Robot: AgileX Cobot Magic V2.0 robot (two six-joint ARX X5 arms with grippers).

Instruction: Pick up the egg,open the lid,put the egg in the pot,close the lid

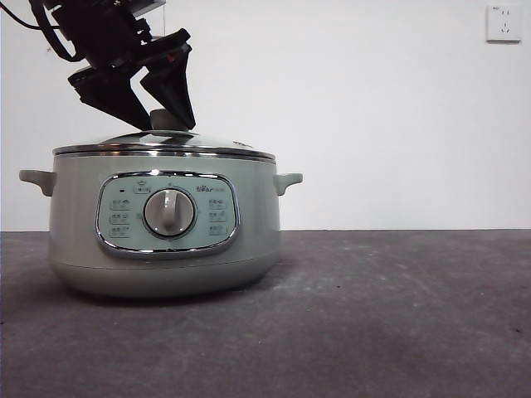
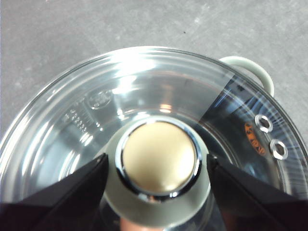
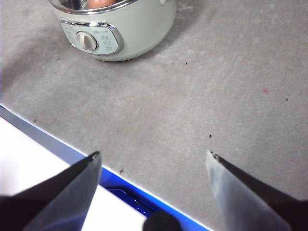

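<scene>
Left pincer straddles the lid's knob, jaws just beside it, not clearly gripping; the glass lid sits on the pot, at the tabletop's left. Glass is likely heavy, slippery and breakable, so the knob is the safest hold. Right pincer waits wide open; the egg shows inside the pot.

A bare test room, more lab than kitchen: plain white wall, one socket top right, grey matted bench edged in blue.

Sage-green pot with glass lid seated on it.
The lid's pale green knob is central above the pot; the reddish-brown egg lies inside the pot.
</scene>
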